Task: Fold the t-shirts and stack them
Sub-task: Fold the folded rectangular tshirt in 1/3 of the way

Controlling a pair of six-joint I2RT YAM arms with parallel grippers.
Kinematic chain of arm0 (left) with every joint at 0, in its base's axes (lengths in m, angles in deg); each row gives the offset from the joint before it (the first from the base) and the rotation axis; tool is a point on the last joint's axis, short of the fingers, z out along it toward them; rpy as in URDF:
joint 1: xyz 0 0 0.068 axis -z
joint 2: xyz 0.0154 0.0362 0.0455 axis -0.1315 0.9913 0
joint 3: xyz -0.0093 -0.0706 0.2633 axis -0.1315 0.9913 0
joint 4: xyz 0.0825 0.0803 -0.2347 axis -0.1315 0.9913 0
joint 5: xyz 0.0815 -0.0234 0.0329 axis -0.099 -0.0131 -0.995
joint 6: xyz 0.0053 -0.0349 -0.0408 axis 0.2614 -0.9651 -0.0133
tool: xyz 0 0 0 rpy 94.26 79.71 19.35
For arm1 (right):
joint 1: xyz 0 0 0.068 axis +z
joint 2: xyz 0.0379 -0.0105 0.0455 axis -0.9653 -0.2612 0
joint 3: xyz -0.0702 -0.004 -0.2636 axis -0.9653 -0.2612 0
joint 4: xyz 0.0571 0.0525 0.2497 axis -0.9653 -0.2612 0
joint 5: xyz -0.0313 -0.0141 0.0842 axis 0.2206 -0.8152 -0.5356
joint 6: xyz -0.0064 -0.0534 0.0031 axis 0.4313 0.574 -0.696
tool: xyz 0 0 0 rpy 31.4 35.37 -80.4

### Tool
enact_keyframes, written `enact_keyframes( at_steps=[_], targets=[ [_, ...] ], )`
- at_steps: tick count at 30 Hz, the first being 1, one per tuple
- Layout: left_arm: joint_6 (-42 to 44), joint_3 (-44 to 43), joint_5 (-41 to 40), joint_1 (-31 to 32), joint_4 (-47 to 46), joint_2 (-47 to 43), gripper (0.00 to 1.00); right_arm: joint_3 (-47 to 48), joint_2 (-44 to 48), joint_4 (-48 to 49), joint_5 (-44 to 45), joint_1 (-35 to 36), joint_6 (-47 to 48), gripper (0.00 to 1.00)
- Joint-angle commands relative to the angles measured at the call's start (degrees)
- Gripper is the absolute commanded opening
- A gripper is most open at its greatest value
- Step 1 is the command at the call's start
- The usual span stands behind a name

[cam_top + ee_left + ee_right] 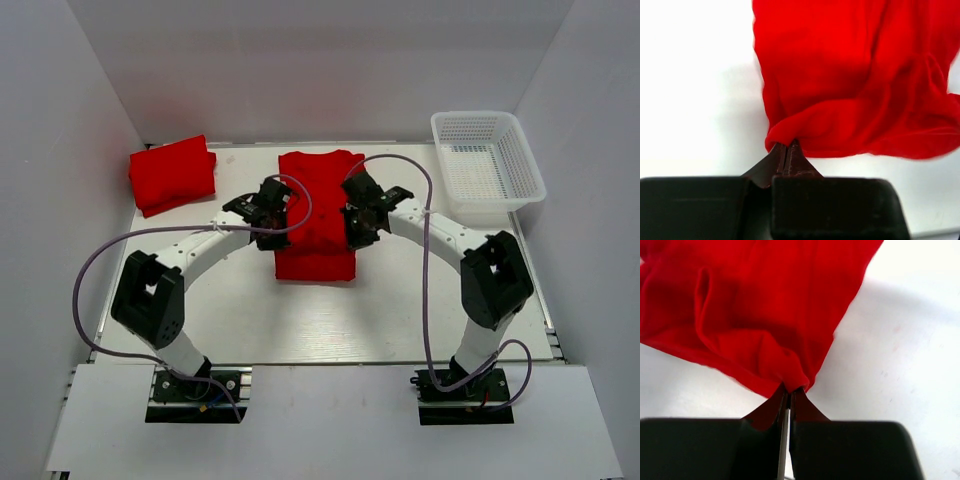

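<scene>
From above, the white basket stands at the far right of the table. One red folded shirt lies well to the left of the basket, at about the same depth. A second shirt, already narrowed to a long strip, lies between that bundle and the basket, a little nearer the arms. The left claw sits at the edge of the strip away from the basket. The right claw sits at the edge on the basket's side, both about halfway along its length.

The left wrist view shows the left claw closed on a bunched fold of the shirt. The cloth spreads away from the tips over the white tabletop.

The right wrist view shows the same on the basket's side. The right claw is pinched tight on a gathered corner of the shirt.

The step in hand looks like the lengthwise fold of this second shirt, with one shirt done and stacking yet to come. The next move calls for both claws to carry their edges together, level and at one pace, so the strip doubles over squarely. If one side runs ahead, the fold is likely to skew. After that the bundle must go onto the folded shirt, away from the basket.
</scene>
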State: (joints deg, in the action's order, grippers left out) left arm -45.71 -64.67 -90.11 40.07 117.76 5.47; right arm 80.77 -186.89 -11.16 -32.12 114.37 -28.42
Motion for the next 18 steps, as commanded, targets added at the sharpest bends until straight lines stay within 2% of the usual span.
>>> enact_keyframes(
  at_steps=[1, 8, 14, 18],
  targets=[
    [2.60, -4.58, -2.62, -2.97, -4.20, 2.06, 0.00, 5.27, -2.88, -0.30, -1.31, -1.97, 2.99, 0.00],
    [7.08, -10.13, 0.19, -6.23, -8.24, 8.76, 0.00, 14.77, -9.91, -2.41, -1.76, -4.96, 5.10, 0.00],
    [12.35, -9.60, 4.14, -7.29, -16.33, 9.90, 0.00, 16.88, -11.85, -1.62, -2.99, -7.16, 4.83, 0.00],
    [14.46, -10.12, 4.67, -7.81, -18.18, 12.00, 0.00, 16.97, -13.08, -1.53, -3.60, -8.65, 4.92, 0.00]
  ],
)
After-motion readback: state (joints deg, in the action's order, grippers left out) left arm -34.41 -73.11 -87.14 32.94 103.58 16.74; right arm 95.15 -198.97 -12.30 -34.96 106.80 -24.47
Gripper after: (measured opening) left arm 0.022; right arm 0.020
